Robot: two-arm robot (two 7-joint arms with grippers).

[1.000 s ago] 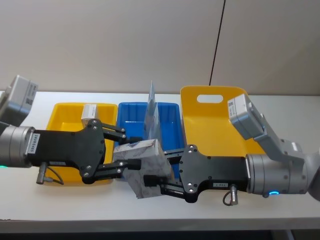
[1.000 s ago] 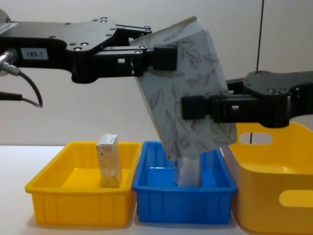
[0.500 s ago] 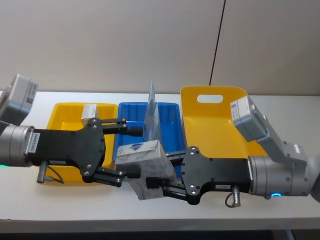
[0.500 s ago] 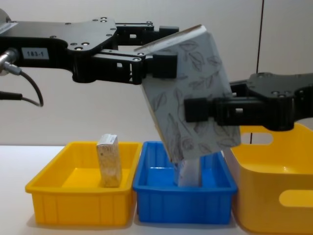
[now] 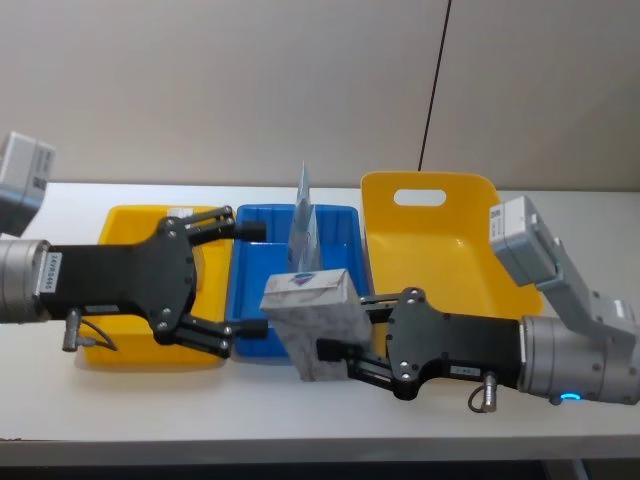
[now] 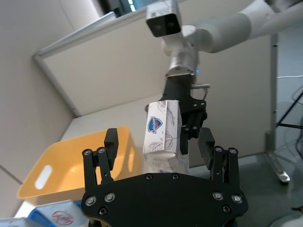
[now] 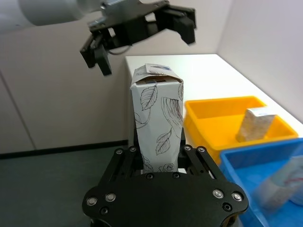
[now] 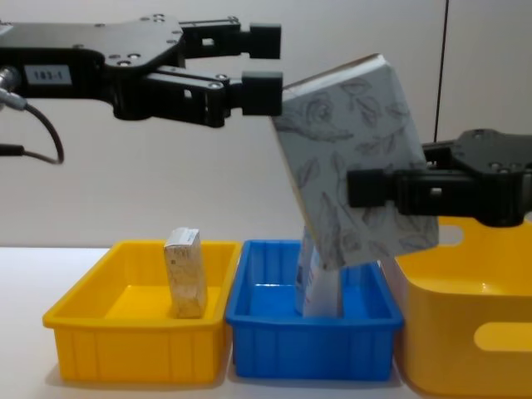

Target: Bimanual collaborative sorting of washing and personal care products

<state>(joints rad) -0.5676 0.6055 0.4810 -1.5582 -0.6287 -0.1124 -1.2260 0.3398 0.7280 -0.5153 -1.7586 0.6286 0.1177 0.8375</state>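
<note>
Chest view showed the right gripper (image 8: 381, 188) clamped alone on the leaf-printed carton (image 8: 345, 141), which hung tilted in the air over the blue bin (image 8: 307, 356) at mid-bench. The left gripper (image 8: 264, 62) had let go and drawn back, fingers spread wide, so the handover looked complete. The carton was matte, flat-sided cardboard; a soft tapered tube (image 8: 318, 287) stood in the bin below.

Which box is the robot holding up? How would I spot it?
Find the blue bin, the middle one of three. In the air by it, the right gripper pinches a carton with grey leaves on it. It hangs tilted, while the other carton stands down in the small yellow bin.
</note>
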